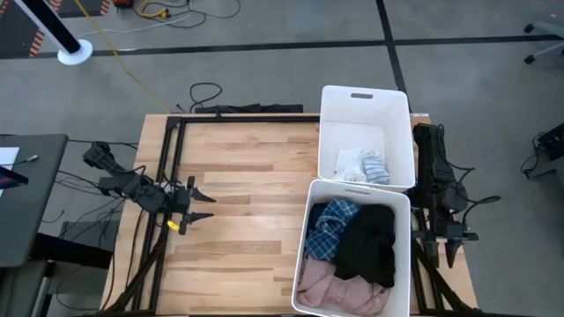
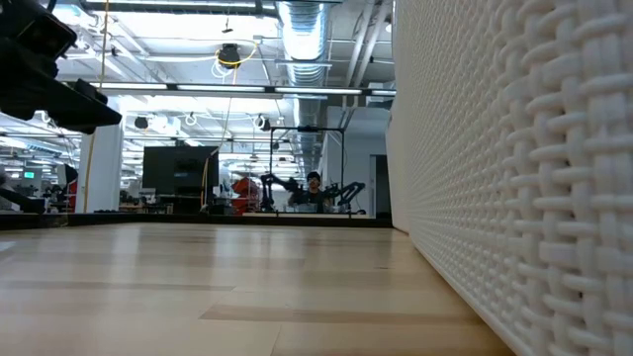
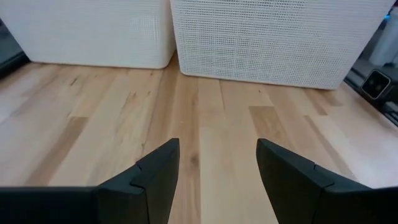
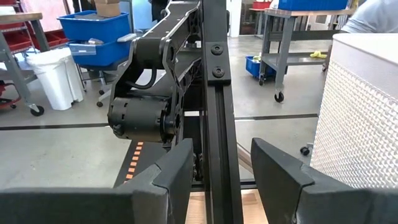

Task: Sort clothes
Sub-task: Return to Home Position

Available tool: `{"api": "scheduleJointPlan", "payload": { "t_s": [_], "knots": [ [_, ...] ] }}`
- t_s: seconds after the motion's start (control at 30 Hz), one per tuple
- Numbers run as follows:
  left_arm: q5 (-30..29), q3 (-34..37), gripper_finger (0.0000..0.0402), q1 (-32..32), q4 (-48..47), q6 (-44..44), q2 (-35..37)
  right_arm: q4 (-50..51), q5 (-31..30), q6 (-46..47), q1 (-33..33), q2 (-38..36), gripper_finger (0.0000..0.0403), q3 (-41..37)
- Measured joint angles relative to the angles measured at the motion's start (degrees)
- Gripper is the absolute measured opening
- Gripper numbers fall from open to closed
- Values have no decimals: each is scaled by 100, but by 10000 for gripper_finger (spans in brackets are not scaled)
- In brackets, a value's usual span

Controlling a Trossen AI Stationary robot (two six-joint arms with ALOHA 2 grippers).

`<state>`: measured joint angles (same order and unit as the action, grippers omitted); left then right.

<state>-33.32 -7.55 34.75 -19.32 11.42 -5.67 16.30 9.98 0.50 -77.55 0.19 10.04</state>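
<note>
**A:** Where do the clothes sit?

**B:** All in bins, at the right of the high view. The lower bin [image 1: 408, 264] holds the blue plaid shirt [image 1: 330, 224], the black garment [image 1: 370, 242] and the pink one [image 1: 335, 286]. The upper bin [image 1: 361, 132] above it holds a white cloth and a light-blue striped one.

**A:** And the grippers?

**B:** The left gripper [image 1: 204, 205] hovers over the table [image 1: 247, 158] at left-centre, with its fingers spread and nothing between them. The right gripper [image 1: 451, 251] hangs at the right edge, just beside the lower bin. It is also spread and empty.

**A:** What could go wrong?

**B:** The right arm lies close to that bin's wall, so a wide swing while folding home could shove the bin. The black garment is heaped high, and I think a knock might tip it over the rim. The loose cables [image 1: 75, 180] at the left could snag the left arm.

**A:** Any brands or writing?

**B:** None I can read.
</note>
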Motion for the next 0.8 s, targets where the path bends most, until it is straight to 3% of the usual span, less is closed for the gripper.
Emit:
{"api": "scheduleJointPlan", "payload": {
  "t_s": [0.8],
  "knots": [
    [0,28,209,-1,-47,-114,0,1,0,1,-1,0,177,2]
  ]
}}
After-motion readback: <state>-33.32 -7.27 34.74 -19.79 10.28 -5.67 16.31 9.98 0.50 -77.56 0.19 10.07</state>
